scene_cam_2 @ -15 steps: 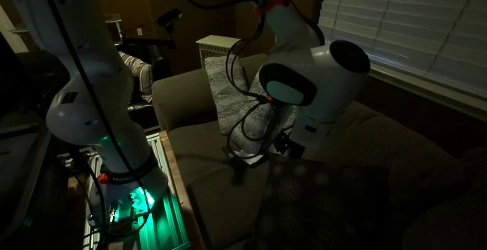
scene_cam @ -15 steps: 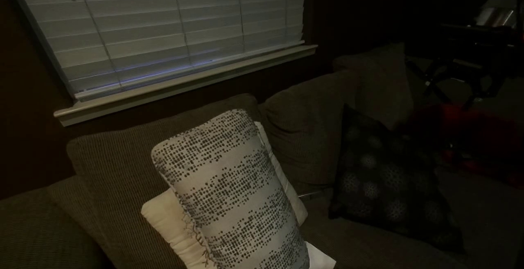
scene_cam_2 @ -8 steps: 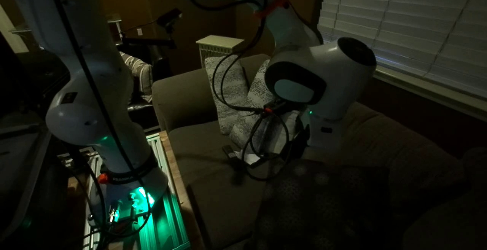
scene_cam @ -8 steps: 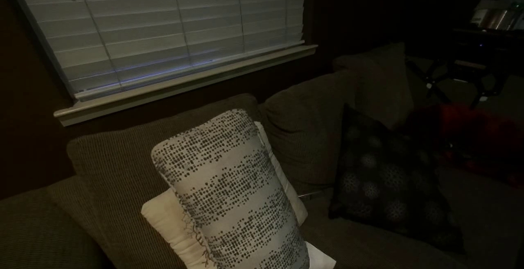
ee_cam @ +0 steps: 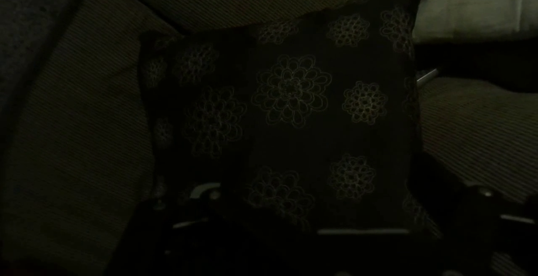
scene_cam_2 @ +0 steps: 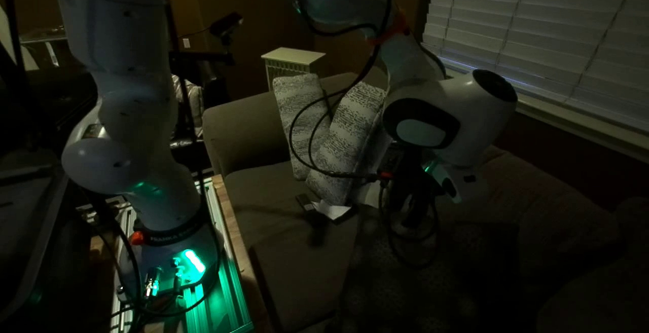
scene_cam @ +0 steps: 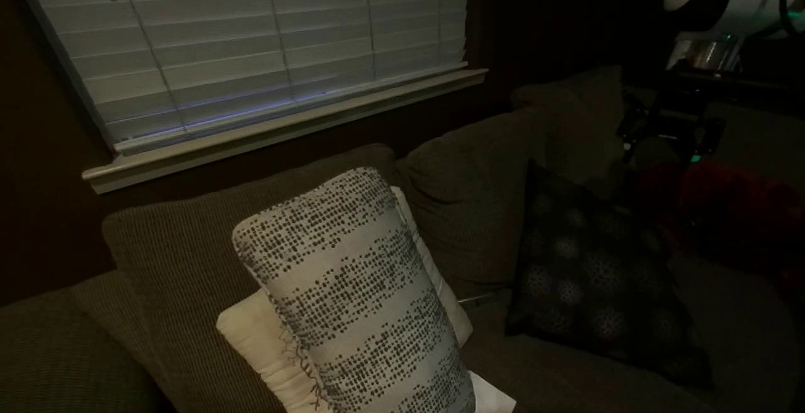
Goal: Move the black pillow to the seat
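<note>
Wrist view: gripper (ee_cam: 325, 171) spread; black pillow (ee_cam: 290, 137) has room leftward, cream pillow (ee_cam: 475, 13) near upper-right corner.

In an exterior view, the robot arm (scene_cam_2: 127, 95) is bent, its wrist (scene_cam_2: 451, 120) directed downward; the gripper (ee_cam: 325, 166) has two fingers (ee_cam: 437, 181) wide apart.

Brown seat (scene_cam_2: 299, 267) beneath black pillow (scene_cam: 594, 281), speckled pillows (scene_cam: 358, 293)

The black pillow (ee_cam: 290, 141) has pale flowers, the whitish pillow (scene_cam: 358, 293) dark dotted bands.
</note>
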Action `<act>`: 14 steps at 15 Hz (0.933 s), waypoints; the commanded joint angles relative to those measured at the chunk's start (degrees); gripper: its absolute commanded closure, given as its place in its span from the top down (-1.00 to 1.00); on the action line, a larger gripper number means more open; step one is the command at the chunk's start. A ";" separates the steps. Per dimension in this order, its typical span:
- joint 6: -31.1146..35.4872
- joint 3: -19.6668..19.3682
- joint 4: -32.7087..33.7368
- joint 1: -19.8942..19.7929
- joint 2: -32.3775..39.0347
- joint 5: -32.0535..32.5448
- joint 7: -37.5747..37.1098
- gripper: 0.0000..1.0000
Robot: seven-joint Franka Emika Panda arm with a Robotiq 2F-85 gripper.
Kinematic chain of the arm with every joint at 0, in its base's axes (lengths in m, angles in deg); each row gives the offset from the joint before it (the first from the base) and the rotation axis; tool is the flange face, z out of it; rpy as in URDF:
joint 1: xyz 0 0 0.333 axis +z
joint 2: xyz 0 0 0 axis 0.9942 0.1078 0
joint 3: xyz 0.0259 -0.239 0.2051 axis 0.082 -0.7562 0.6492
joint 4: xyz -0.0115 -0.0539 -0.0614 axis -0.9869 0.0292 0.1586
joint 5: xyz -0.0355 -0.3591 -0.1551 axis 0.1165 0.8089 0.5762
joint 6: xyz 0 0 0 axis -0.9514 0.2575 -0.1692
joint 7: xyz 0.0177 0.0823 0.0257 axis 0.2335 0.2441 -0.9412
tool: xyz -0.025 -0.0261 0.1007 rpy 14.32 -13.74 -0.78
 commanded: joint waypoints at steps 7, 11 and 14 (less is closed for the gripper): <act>8.28 5.31 10.37 -0.45 14.50 4.43 16.61 1.00; 10.35 6.83 12.43 -0.69 18.57 4.63 15.93 1.00; 11.69 6.96 13.74 -0.44 21.32 4.98 14.81 1.00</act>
